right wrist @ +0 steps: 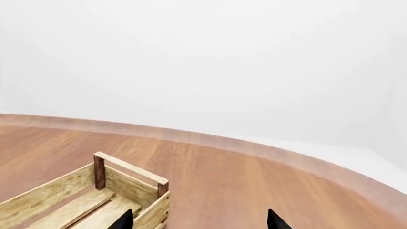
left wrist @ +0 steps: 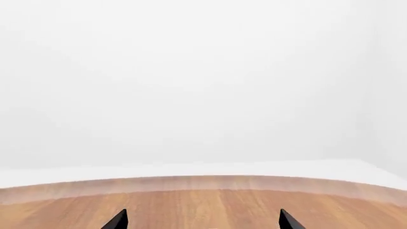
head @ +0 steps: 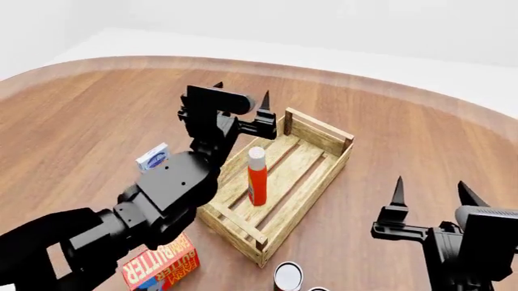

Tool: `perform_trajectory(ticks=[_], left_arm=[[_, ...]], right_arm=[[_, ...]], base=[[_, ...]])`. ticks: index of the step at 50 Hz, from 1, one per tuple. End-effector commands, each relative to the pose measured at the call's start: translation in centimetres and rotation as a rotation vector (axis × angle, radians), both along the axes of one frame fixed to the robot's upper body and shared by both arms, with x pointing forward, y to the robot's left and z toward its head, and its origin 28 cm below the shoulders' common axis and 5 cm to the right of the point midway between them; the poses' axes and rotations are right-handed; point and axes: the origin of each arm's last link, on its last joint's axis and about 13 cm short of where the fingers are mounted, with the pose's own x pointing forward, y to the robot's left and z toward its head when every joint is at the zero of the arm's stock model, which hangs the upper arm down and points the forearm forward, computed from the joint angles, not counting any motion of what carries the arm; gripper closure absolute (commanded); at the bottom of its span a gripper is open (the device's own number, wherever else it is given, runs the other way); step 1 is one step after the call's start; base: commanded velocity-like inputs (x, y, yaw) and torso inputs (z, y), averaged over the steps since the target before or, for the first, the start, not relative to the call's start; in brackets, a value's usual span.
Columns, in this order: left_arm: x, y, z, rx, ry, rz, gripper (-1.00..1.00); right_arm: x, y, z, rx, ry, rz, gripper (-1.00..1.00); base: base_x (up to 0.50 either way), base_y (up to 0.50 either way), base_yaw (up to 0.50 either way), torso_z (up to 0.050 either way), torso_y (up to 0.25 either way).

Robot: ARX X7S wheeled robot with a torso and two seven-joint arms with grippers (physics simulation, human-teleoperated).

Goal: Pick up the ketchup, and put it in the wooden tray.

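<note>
A small blue-and-white box [head: 152, 157] lay on the wooden worktop [head: 89, 115] at the left of the head view, apart from the rest; nearer the robot a red-and-yellow butter box [head: 162, 262] lay flat, partly behind the left arm. The left tool [head: 241, 100] hung above the tray's [head: 314, 179] far left corner, its fingers spread with nothing between them; in the left wrist view the two dark fingertips [left wrist: 117, 220] stood well apart over bare worktop [left wrist: 203, 207]. The ketchup [head: 257, 176] stood upright inside the tray, on the slat bottom near the left wall, white cap up; no tool touched it. Just beside the tray's near corner stood a can [head: 287, 276], its top showing, with another only partly in frame beside it. At the right the right tool [head: 431, 195] pointed up over bare worktop, well apart from the tray, fingers spread and empty; its wrist view showed the tray's far corner [right wrist: 130, 183] and both fingertips [right wrist: 275, 220] wide apart.
</note>
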Motion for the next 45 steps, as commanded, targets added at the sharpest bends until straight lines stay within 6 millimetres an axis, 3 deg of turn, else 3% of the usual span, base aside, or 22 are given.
perform_trajectory(ticks=[1, 4, 8, 22, 36, 45], left_arm=[[-4.4, 3.4, 1.7, -0.06, -0.044, 0.052, -1.0], [-5.7, 4.6, 1.4, -0.073, -0.028, 0.083, -1.0], [-7.4, 5.8, 0.9, -0.083, -0.007, 0.112, -1.0], [-12.0, 8.8, -0.9, -0.088, 0.043, 0.21, -1.0], [-15.3, 11.2, -1.0, -0.102, 0.044, 0.309, -1.0], [-17.3, 12.2, -1.0, -0.106, 0.039, 0.346, -1.0]], right_arm=[[5.8, 0.4, 1.0, -0.005, -0.005, 0.005, -1.0], [7.8, 0.6, 0.9, -0.006, -0.009, 0.007, -1.0], [7.9, 0.7, 1.0, -0.016, -0.02, 0.01, -1.0], [3.8, 1.5, 1.5, -0.07, -0.047, 0.031, -1.0], [-0.7, 3.2, 2.6, -0.106, -0.073, 0.074, -1.0], [-2.6, 3.8, 3.0, -0.126, -0.088, 0.073, -1.0]], base=[[0.0, 0.0, 0.0, 0.0, 0.0], [0.0, 0.0, 0.0, 0.0, 0.0], [0.0, 0.0, 0.0, 0.0, 0.0], [0.0, 0.0, 0.0, 0.0, 0.0], [0.0, 0.0, 0.0, 0.0, 0.0], [0.0, 0.0, 0.0, 0.0, 0.0]])
